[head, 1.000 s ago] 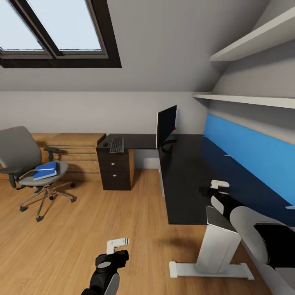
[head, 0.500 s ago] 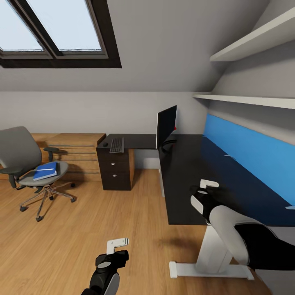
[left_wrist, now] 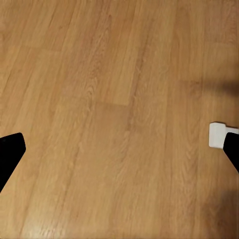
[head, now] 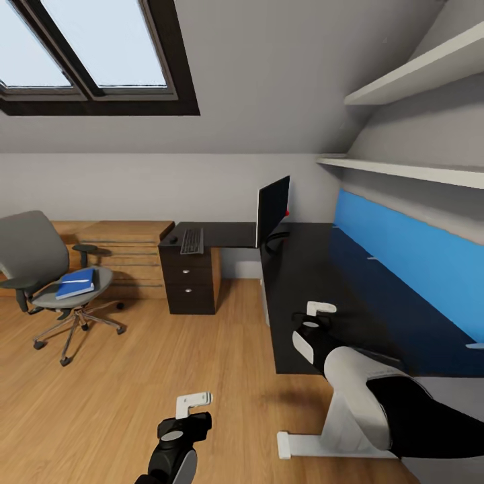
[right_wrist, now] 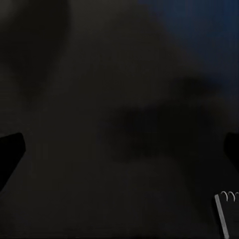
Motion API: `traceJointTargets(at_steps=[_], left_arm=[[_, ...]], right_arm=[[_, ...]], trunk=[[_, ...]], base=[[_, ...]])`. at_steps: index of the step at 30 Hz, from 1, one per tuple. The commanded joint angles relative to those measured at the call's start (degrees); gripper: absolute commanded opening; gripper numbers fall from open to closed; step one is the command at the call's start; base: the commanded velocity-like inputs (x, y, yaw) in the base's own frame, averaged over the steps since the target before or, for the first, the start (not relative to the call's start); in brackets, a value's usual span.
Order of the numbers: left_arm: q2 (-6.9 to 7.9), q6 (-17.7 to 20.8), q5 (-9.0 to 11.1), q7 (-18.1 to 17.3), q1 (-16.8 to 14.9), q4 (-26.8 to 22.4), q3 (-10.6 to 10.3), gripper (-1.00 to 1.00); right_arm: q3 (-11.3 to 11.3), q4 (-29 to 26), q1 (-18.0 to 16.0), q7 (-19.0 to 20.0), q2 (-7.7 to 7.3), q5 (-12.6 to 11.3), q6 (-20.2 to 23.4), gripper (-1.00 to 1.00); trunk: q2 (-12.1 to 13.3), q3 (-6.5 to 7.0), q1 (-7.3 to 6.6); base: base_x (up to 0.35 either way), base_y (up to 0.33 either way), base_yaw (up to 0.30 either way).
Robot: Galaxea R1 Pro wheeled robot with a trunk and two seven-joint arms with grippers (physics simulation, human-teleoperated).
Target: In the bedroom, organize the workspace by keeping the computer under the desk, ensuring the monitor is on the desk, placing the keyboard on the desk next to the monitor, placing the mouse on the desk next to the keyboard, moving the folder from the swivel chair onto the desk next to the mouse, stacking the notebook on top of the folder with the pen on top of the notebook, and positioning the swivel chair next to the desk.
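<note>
Right gripper [head: 316,316] over black worktop [head: 302,296], jaws spread, empty. Left gripper [head: 190,405] above wood floor [head: 134,376], jaws apart, empty. Blue folder [head: 74,284] on swivel chair [head: 47,275].

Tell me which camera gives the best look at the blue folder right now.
The head view: the folder lies flat on the swivel chair seat, unobstructed. The left wrist view faces wood floor; the right wrist view faces the dark desk top.
</note>
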Motion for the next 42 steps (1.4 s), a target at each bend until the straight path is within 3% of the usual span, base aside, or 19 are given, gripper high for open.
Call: traceJointTargets(at_steps=[1,9,13,18,26,30,36,37,40,42], left_arm=[[0.02,0.1,0.6,0.6,0.0,0.0,-0.1,1.00],[0.02,0.1,0.6,0.6,0.0,0.0,-0.1,1.00],[0.02,0.1,0.6,0.6,0.0,0.0,-0.1,1.00],[0.02,0.1,0.6,0.6,0.0,0.0,-0.1,1.00],[0.02,0.1,0.6,0.6,0.0,0.0,-0.1,1.00],[0.02,0.1,0.6,0.6,0.0,0.0,-0.1,1.00],[0.02,0.0,0.6,0.6,0.0,0.0,-0.1,1.00],[0.02,0.0,0.6,0.6,0.0,0.0,-0.1,1.00],[0.02,0.0,0.6,0.6,0.0,0.0,-0.1,1.00],[0.02,0.0,0.6,0.6,0.0,0.0,-0.1,1.00]], right_arm=[[0.4,0.0,0.2,-0.1,0.36,-0.1,-0.2,1.00],[0.6,-0.1,1.4,0.8,2.91,0.8,-0.2,1.00],[0.5,-0.2,1.5,5.1,2.91,0.8,-0.1,1.00],[0.3,-1.3,1.6,15.8,2.71,0.7,1.0,1.00],[0.2,-4.8,2.2,20.3,0.91,0.2,3.6,1.00],[0.1,-11.0,4.2,20.8,-1.12,-2.2,6.2,1.00],[-0.1,-26.4,9.8,18.9,-5.27,-8.1,14.6,1.00],[-0.1,-29.7,10.9,18.5,-6.14,-9.0,16.3,1.00],[-0.4,-47.8,18.6,15.9,-10.41,-13.3,23.3,1.00],[-0.7,-56.4,23.3,12.1,-11.79,-15.1,25.5,1.00]], trunk=[[0.4,0.12,-0.23],[3.6,1.56,-1.98],[5.2,2.28,-2.86],[7.2,3.17,-3.96],[7.6,3.35,-4.18],[7.6,3.35,-4.18],[7.6,3.35,-4.18],[7.6,3.35,-4.18],[7.6,3.35,-4.18],[7.6,3.35,-4.18]], base=[[0.000,0.000,0.000],[0.000,0.000,0.000],[0.000,0.000,0.000],[0.000,0.000,0.000],[0.000,0.000,0.000],[0.000,0.000,0.000],[0.000,0.000,0.000],[0.000,0.000,0.000],[0.000,0.000,0.000],[0.000,0.000,0.000]])
